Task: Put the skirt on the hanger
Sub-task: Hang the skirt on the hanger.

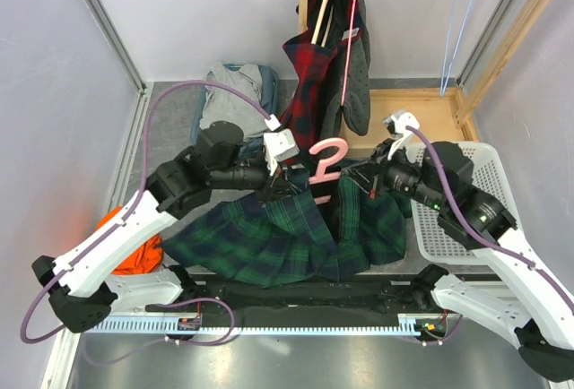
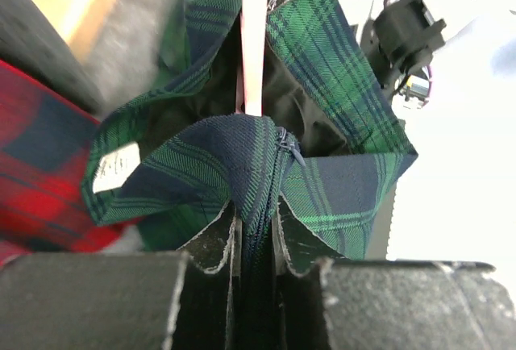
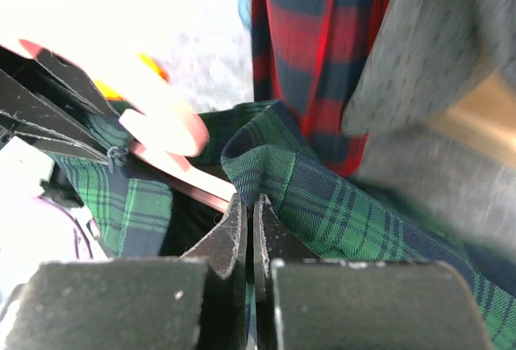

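Note:
A green and navy plaid skirt (image 1: 269,241) hangs spread between my two grippers above the table. A pink hanger (image 1: 327,160) rises between them, its bar running inside the waistband (image 2: 251,43) (image 3: 173,168). My left gripper (image 1: 280,177) is shut on the skirt's waistband by the zip (image 2: 256,205). My right gripper (image 1: 366,181) is shut on the opposite waistband edge (image 3: 250,205), right beside the pink bar.
A wooden rack (image 1: 502,39) at the back holds a red plaid garment (image 1: 309,75) and a grey one (image 1: 354,75). A white basket (image 1: 484,201) stands right. An orange cloth (image 1: 134,246) lies left, a grey garment (image 1: 233,93) behind.

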